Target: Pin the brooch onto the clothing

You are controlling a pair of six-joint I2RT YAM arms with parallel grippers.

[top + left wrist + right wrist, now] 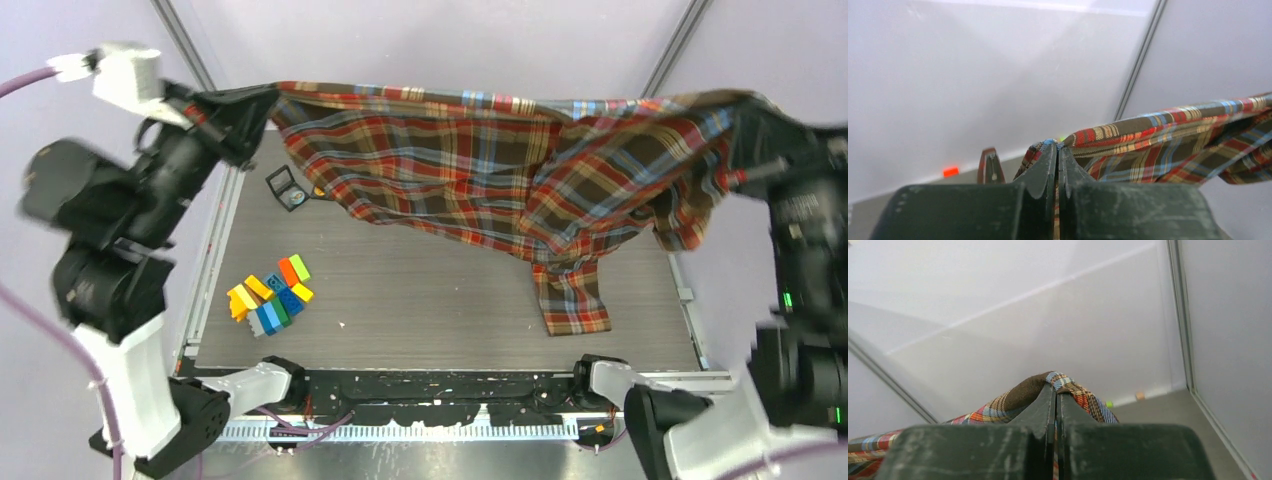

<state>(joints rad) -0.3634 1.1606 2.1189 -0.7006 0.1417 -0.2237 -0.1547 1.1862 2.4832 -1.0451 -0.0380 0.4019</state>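
Left gripper (245, 112) clamped plaid shirt (470, 165) at far left, right gripper (748, 112) clamped it far right; shirt hung stretched between, lowest part drooping onto table (420, 300).

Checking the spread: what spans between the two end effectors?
The shirt, pinched by the left end effector and right end effector, hangs stretched between them; the top view shows it.

Small black item (287, 188) beside shirt (480, 160), indistinct
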